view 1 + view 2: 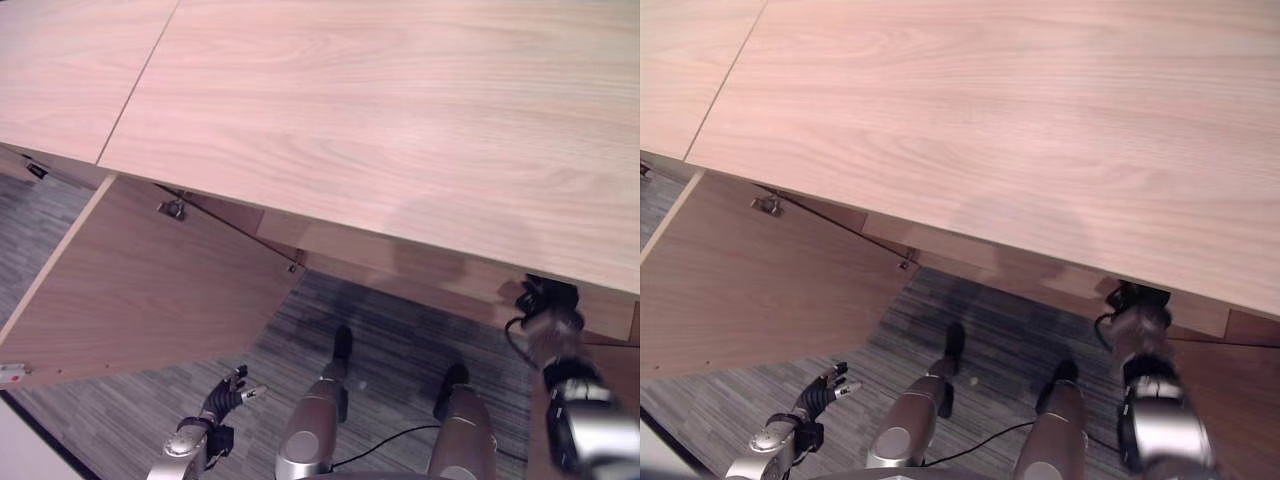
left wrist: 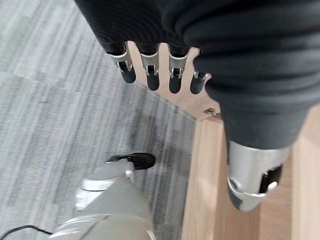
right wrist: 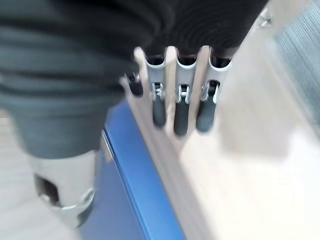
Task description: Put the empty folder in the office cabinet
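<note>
Right wrist view shows the right hand [image 3: 175,107] with straight, relaxed fingers over a pale wood-grain panel edge, the smooth blue folder [image 3: 132,195] just beside it. Below the broad wooden worktop [image 1: 400,120], the flat cabinet door [image 1: 140,280] stands open over ribbed grey carpet [image 1: 400,340]; the left hand [image 1: 225,395] hangs loosely open.

One blue folder [image 3: 132,200], two open doors [image 1: 130,290] (cabinet).

Left hand [image 2: 165,60] relaxed — over carpet [image 2: 60,115], cabinet door [image 2: 210,200].
</note>
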### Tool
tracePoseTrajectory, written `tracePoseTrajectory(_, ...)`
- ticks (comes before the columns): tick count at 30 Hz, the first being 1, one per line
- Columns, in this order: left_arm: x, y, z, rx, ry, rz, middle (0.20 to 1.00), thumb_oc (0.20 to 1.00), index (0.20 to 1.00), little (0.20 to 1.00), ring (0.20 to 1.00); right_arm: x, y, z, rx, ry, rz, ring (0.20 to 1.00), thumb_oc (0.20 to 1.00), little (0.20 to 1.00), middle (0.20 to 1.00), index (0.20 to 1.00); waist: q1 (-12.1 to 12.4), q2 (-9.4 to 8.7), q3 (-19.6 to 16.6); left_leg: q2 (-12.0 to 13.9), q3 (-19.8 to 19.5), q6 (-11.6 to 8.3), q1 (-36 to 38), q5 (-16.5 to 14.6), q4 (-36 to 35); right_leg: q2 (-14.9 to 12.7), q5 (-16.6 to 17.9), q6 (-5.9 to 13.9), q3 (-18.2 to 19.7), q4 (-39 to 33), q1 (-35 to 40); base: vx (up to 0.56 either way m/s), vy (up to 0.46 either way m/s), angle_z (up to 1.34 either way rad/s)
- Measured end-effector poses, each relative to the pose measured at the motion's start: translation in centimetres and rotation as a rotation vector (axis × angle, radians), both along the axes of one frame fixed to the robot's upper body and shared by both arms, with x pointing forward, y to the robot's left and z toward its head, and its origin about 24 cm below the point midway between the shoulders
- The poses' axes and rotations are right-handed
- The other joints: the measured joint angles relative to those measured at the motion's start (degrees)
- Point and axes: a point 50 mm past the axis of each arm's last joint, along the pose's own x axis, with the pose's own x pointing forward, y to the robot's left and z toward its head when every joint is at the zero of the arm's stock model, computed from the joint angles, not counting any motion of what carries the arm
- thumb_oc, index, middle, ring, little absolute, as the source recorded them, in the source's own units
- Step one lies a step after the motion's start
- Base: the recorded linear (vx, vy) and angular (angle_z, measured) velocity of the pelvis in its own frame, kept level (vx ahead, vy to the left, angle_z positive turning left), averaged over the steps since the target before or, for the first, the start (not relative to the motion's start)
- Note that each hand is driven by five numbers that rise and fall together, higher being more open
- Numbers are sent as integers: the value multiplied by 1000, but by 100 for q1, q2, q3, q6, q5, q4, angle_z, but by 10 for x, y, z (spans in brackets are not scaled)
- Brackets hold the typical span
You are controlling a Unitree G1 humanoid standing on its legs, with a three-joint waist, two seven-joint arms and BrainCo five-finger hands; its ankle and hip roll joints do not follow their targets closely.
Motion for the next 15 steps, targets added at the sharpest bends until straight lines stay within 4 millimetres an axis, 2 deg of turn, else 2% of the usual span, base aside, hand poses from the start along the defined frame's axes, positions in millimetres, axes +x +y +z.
tracePoseTrajectory(2, 3, 2, 2, -32, -27, 60, 1000, 1000, 1000, 1000, 1000, -21, 3, -7, -13, -45, 13, 1000, 1000, 1000, 1000, 1000, -68, 1, -11, 41, 18, -4, 167, 23, -129, 38, 68, -11, -39, -149, 193, 48, 7, -1)
tracePoseTrajectory(3, -1, 7, 1, -20, -25, 68, 1000, 1000, 1000, 1000, 1000, -28, 9, -13, -53, -19, 66, 1000, 1000, 1000, 1000, 1000, -86, -55, -30, 48, 18, 7, 298, 14, -167, 38, 68, -13, -63, -215, 350, 0, 0, 0)
tracePoseTrajectory(4, -4, 12, 0, -6, -8, 67, 1000, 1000, 1000, 1000, 1000, -32, 13, -21, -60, 26, 100, 1000, 1000, 1000, 1000, 1000, -117, -151, -101, 50, 40, 17, 357, 5, -178, 52, 65, -5, -54, -267, 404, 64, 3, -5)
tracePoseTrajectory(6, -14, 18, -7, 12, 48, 67, 1000, 1000, 1000, 1000, 1000, -33, 18, -24, -128, 60, 197, 1000, 1000, 1000, 1000, 1000, -229, -334, -319, 59, 68, 36, 389, -40, -198, 81, 119, 27, -50, -402, 488, 81, 1, -4)
tracePoseTrajectory(7, -16, 17, -8, 14, 58, 52, 1000, 1000, 1000, 1000, 1000, -37, 20, -24, -184, 74, 271, 1000, 1000, 1000, 1000, 1000, -210, -373, -344, 70, 65, 38, 526, -41, -234, 103, 143, 45, -72, -521, 668, 91, 0, -1)
tracePoseTrajectory(11, -48, 20, -20, 18, 159, 37, 1000, 1000, 1000, 1000, 1000, -57, 37, -40, -244, 147, 481, 1000, 1000, 1000, 1000, 1000, -267, -581, -722, 70, 160, 103, 1006, -144, -360, 134, 194, 133, -75, -929, 1233, 71, 1, -7)
tracePoseTrajectory(15, -72, 20, -34, 27, 279, 51, 1000, 1000, 1000, 1000, 1000, -75, 43, -57, -224, 217, 567, 1000, 1000, 1000, 1000, 1000, -448, -700, -1058, 71, 218, 123, 1271, -189, -484, 198, 370, 230, -64, -1420, 1628, 85, -3, -9)
